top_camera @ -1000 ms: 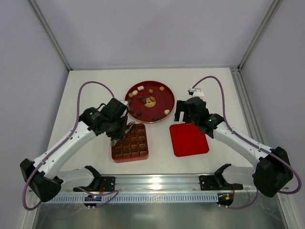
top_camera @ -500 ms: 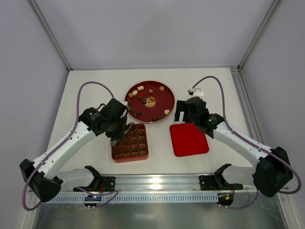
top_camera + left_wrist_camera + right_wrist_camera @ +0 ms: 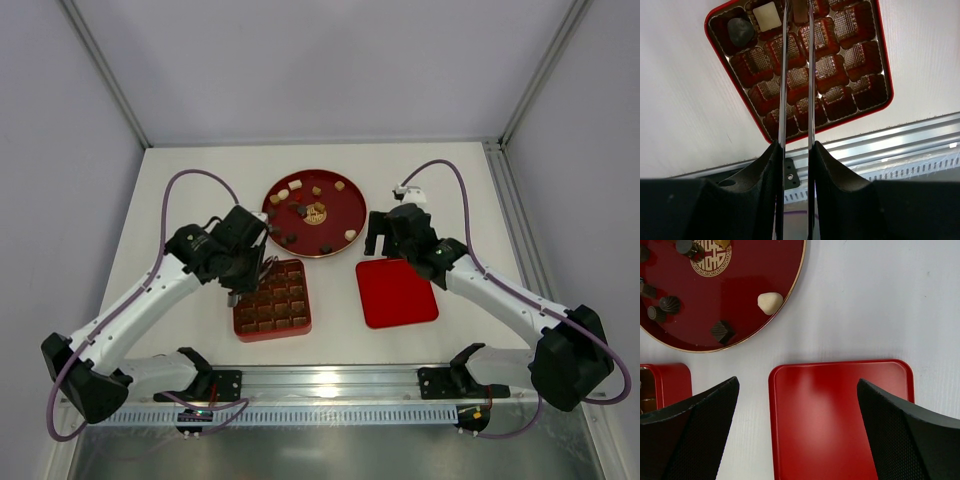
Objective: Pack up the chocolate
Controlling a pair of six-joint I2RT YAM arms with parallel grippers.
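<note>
Several chocolate pieces point(image 3: 300, 210), dark, tan and cream, lie on the round red plate point(image 3: 340, 205). The square red tray point(image 3: 290, 318) holds a dark round piece point(image 3: 740, 30) and a cream square piece point(image 3: 766, 15) in its cells. My left gripper point(image 3: 255, 278) is well above the tray. Its thin blades point(image 3: 785, 75) stand close together, with a brown piece point(image 3: 800, 12) between them at a cell. My right gripper point(image 3: 385, 238) is open and empty above the far edge of the flat red lid point(image 3: 396, 292). The lid also shows in the right wrist view point(image 3: 840, 410).
In the right wrist view a cream piece point(image 3: 770, 303) and a dark cube point(image 3: 722, 331) lie near the plate's rim point(image 3: 799, 270). The metal rail point(image 3: 330, 395) runs along the near edge. White walls close in the table's sides and back.
</note>
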